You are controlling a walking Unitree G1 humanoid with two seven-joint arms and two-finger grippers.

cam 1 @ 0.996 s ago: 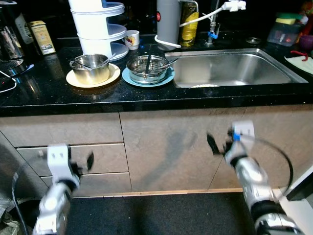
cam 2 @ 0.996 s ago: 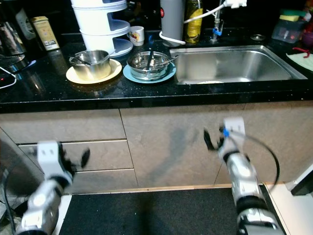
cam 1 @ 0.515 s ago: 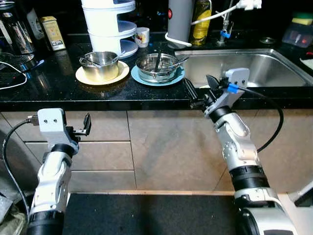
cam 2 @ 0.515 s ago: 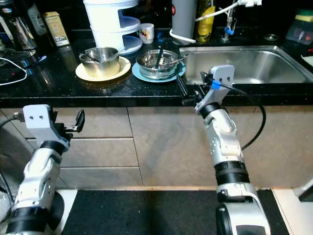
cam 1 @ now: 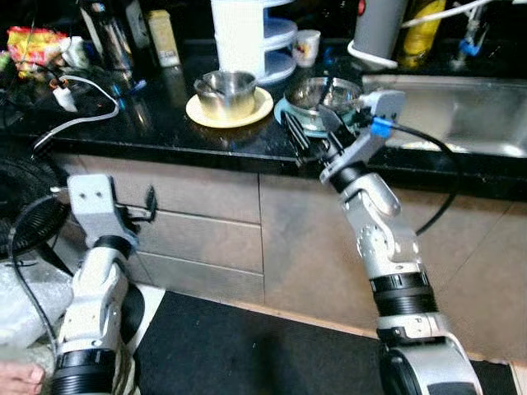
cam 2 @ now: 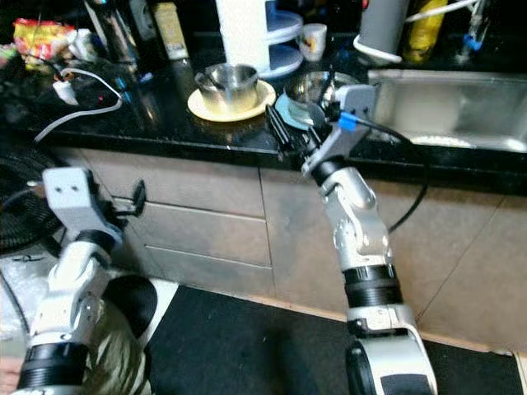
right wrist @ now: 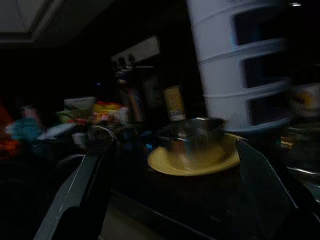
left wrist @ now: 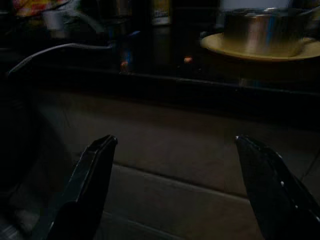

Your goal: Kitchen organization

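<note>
A steel bowl (cam 1: 225, 92) is sitting on a yellow plate (cam 1: 198, 110) on the black counter (cam 1: 148, 132), with a second steel bowl (cam 1: 325, 90) on a blue plate (cam 1: 286, 109) just to its right, near the sink (cam 1: 461, 115). The right gripper (cam 1: 311, 141) is hovering at the counter's near edge, just in front of the blue plate, its fingers spread and pinching nothing; through its dim wrist camera the yellow plate and bowl seem to be lying straight ahead. The likely step is reaching for one of these dishes, so the gripper should be rising over the edge and coming in level, taking a bowl by its rim rather than nudging the plate beneath. The left gripper (cam 1: 149, 206) is waiting low before the drawers (cam 1: 206, 239), fingers spread too. A white tiered rack (cam 1: 247, 33) is standing at the far side.
</note>
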